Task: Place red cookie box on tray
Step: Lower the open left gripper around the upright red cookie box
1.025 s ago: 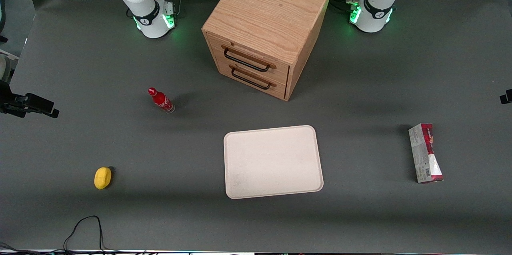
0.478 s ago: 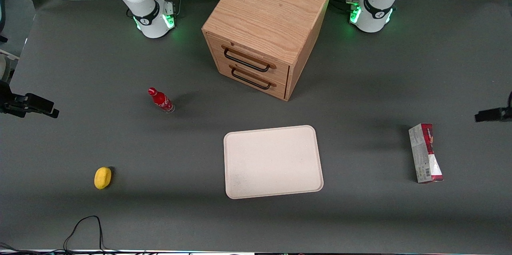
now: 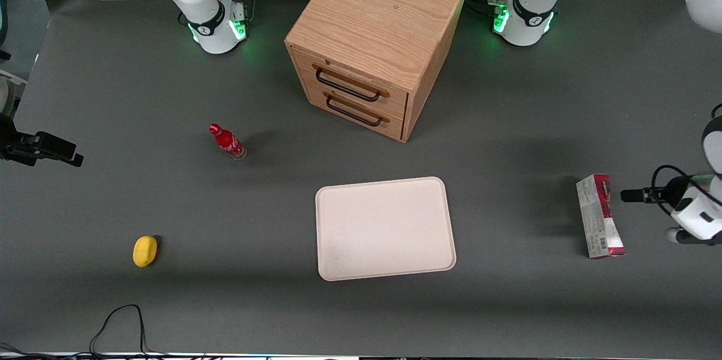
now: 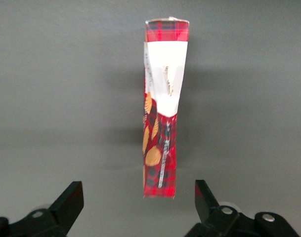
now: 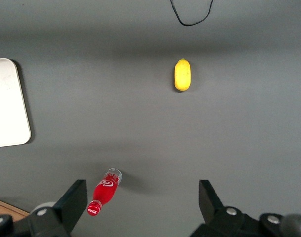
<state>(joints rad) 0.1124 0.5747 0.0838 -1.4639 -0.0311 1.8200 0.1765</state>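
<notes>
Cookie box (image 3: 600,216) lies flat on the grey table (image 3: 169,292) toward the working arm's end, well apart from the tray (image 3: 385,228), its long axis running toward the front camera and its barcode end nearest that camera. The hand (image 4: 136,197) hangs above the table just beside the box, out toward the table's edge — fingers (image 4: 71,197) spread wide and gripping nothing. In the wrist view the red plaid carton (image 4: 161,106) shows lengthwise between the two fingertips, with a white patch on its upper face. The tray sits flat near the middle of the table, nothing on it. A wooden cabinet (image 3: 377,38) stands farther from the front camera than the tray — both drawers (image 3: 355,101) closed, so what they hold cannot be seen. Toward the parked arm's end a small red bottle (image 3: 227,141) stands upright, and a lemon (image 3: 144,251) lies nearer the front camera than the bottle.
</notes>
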